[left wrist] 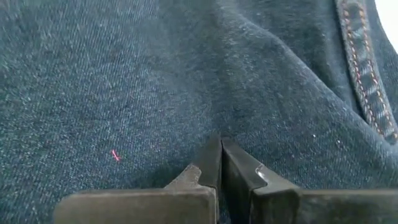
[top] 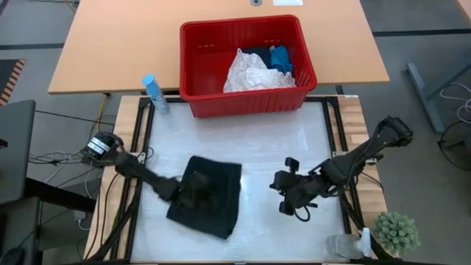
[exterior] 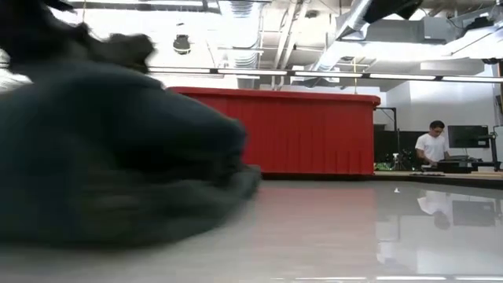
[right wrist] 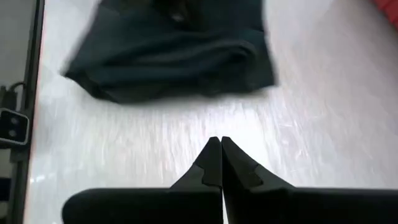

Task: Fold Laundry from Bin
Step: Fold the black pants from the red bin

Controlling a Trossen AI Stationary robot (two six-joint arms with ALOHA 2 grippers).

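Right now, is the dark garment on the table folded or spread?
Folded: the dark garment lies as a compact block with a doubled edge in the right wrist view. The left pincer rests on it, shut.

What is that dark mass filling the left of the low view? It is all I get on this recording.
Observer: A folded dark denim garment lying flat on the white table; the left gripper rests on it, jaws shut.
Operator: And the right arm?
Observer: The right gripper hovers over bare table beside the garment, jaws shut, empty.
Operator: Is the red plastic bin empty?
Observer: No, a white crinkled cloth and a bright blue item lie inside.
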